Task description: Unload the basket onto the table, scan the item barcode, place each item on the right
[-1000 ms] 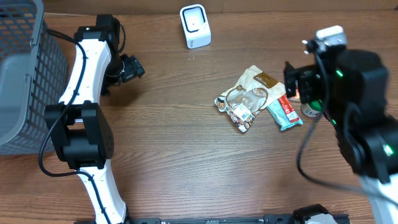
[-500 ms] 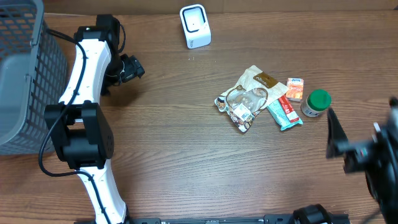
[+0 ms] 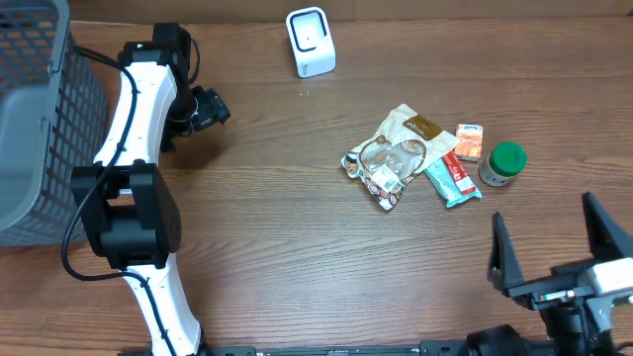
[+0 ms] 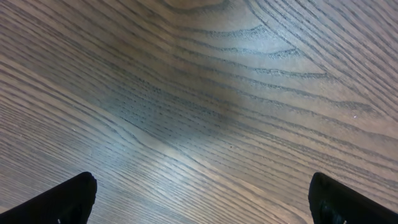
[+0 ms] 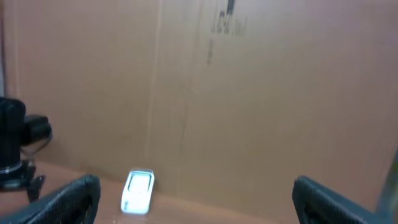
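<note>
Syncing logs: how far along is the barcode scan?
Done: nothing; snack bag, teal bar, orange box and green-lidded jar lie clustered, apart from the white scanner. In hand: nothing; left gripper and right gripper are open, empty. Left: pick an item, show its barcode to the scanner.

On the table (image 3: 297, 257), the basket (image 3: 35, 119) stands at the left edge, the scanner (image 3: 310, 42) at the far middle. Right of centre lies a bag (image 3: 396, 156), a bar (image 3: 453, 178) touching its right side, a box (image 3: 469, 141) just behind the bar and a jar (image 3: 502, 163) just right of both.
</note>
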`<state>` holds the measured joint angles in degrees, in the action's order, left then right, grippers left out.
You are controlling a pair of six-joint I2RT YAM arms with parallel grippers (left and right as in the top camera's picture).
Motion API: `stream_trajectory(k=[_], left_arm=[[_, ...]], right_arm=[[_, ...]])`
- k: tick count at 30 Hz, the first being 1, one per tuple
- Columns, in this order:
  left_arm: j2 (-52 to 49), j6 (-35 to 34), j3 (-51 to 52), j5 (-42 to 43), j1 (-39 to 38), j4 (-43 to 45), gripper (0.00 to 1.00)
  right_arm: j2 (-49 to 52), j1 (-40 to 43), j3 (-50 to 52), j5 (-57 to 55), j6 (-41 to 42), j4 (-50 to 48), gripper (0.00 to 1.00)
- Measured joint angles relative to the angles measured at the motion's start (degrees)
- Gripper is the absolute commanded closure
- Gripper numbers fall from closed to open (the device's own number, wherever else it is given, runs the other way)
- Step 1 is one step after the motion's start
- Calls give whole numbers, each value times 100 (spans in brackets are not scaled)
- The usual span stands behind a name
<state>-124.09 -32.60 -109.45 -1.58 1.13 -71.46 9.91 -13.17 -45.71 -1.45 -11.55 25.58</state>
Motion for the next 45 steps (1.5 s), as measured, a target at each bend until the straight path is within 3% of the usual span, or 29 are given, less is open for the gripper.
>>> stream_trajectory(k=[9, 14, 21, 32, 45], left_arm=[[0, 0, 0, 2, 0, -2, 0], [-2, 0, 0, 2, 0, -2, 0], [0, 2, 0, 0, 0, -2, 0], [-2, 0, -2, 2, 0, -4, 0], [-2, 2, 0, 2, 0, -2, 0]], right_arm=[[-831, 114, 2483, 195, 505, -3001, 0], [-907, 114, 3438, 326, 671, -3845, 0], [-907, 114, 4336, 417, 1093, -3816, 0], [-916, 363, 4468, 549, 1305, -2092, 0], [-918, 525, 4468, 551, 1305, -2098, 0]])
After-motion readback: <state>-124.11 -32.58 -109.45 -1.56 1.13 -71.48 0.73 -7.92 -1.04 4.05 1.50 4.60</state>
